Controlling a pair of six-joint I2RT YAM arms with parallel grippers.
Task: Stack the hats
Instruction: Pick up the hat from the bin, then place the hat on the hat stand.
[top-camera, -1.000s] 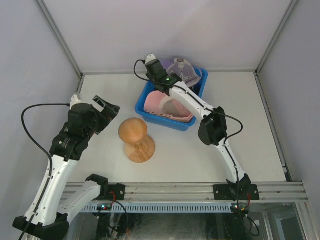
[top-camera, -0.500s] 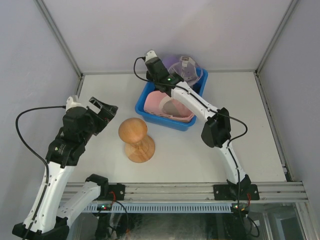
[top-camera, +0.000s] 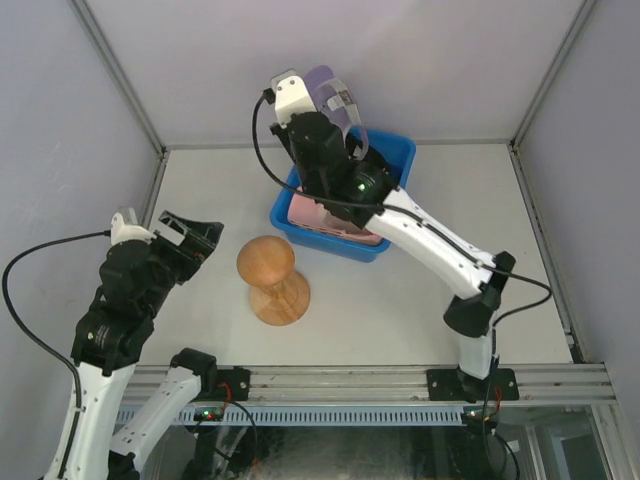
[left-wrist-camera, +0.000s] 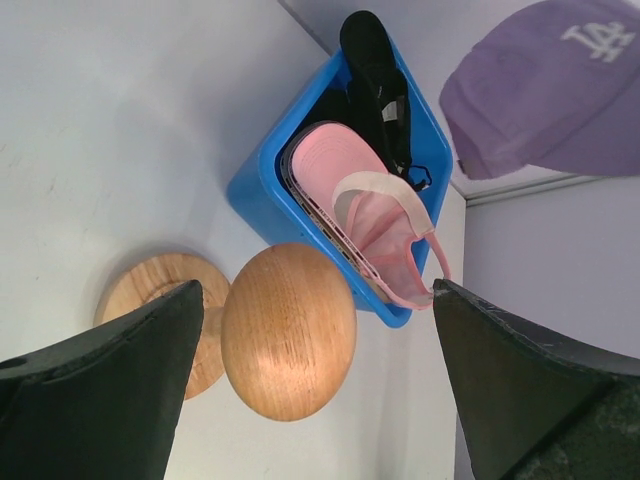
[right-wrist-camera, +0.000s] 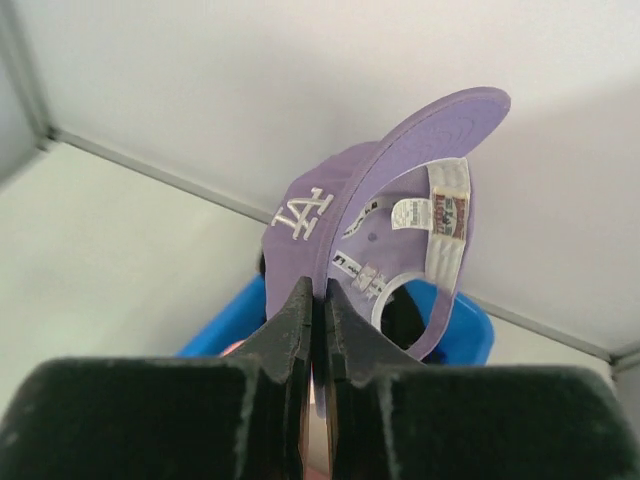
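Observation:
My right gripper (right-wrist-camera: 318, 292) is shut on the edge of a lavender hat (right-wrist-camera: 300, 222), which hangs in the air above the blue bin (top-camera: 386, 152), its inside and labels facing the right wrist camera. That lavender hat (top-camera: 336, 97) shows high at the back in the top view. A pink hat (left-wrist-camera: 368, 212) lies in the bin, with a black hat (left-wrist-camera: 374, 72) behind it. Left of the wooden head-form stand (top-camera: 268, 268), my left gripper (top-camera: 192, 236) is open and holds nothing. In the left wrist view the stand's round head (left-wrist-camera: 288, 330) sits between the wide-apart fingers.
The blue bin (left-wrist-camera: 258, 196) stands at the back middle of the white table, close to the rear wall. Metal frame posts run along the left and right edges. The right arm stretches over the bin from the near right.
The right gripper has closed on the lavender hat and lifted it up out of the bin. The left arm has drawn back slightly toward the near left.

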